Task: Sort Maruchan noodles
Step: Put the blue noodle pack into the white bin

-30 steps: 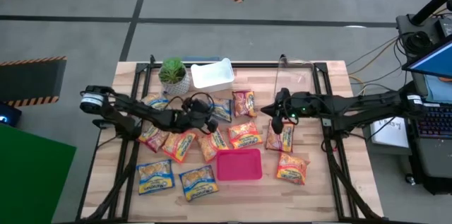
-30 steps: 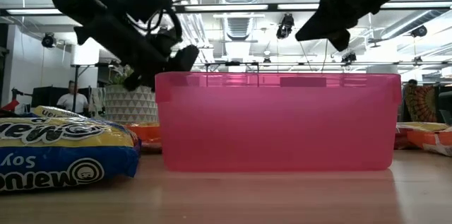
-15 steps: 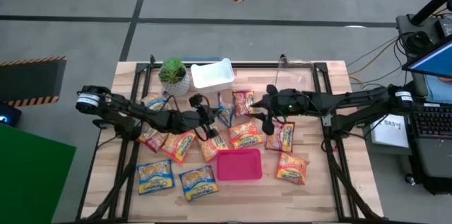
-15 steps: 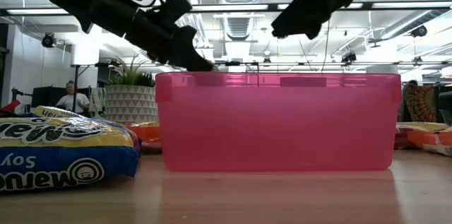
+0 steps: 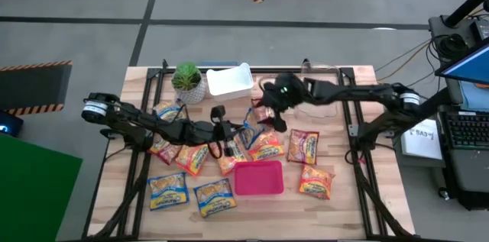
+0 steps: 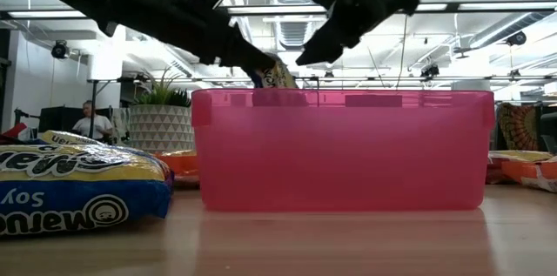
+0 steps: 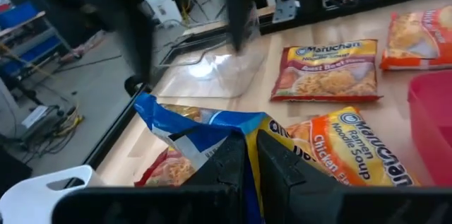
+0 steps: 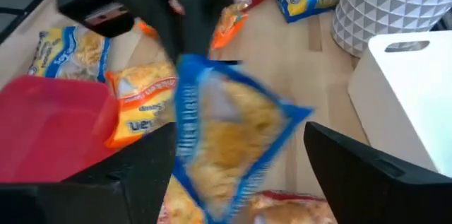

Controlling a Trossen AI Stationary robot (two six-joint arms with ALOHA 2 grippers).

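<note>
Maruchan noodle packets lie flat on the wooden table (image 5: 344, 204), among them orange ones (image 5: 265, 145), dark red ones (image 5: 304, 146) and blue-and-yellow ones (image 5: 167, 191). Near the table's middle my left gripper (image 5: 231, 130) is shut on one blue-and-yellow packet (image 5: 246, 124), raised above the others. My right gripper (image 5: 267, 112) reaches in from the right and stands open. Its fingers are on either side of that packet (image 8: 229, 132), with gaps showing between them and it. My left gripper pinches the blue-and-yellow packet by one crumpled blue edge (image 7: 212, 139) between its two shut fingers (image 7: 272, 160). The fingers come from the table's left, slanting down. The packet hangs down from the fingers, lifted clear of the packets below (image 6: 278, 74).
A pink bin (image 5: 258, 179) sits near the front middle. A white bin (image 5: 229, 80) and a potted plant (image 5: 187, 82) stand at the far edge, and a clear bin (image 5: 321, 82) at the far right. Black rails (image 5: 355, 143) run along both table sides.
My right gripper has swung from the dark red packets toward the table's left and far edge, up to the blue-and-yellow packet, and has opened wide. My left gripper has lifted that packet off the table and carried it a little to the right.
</note>
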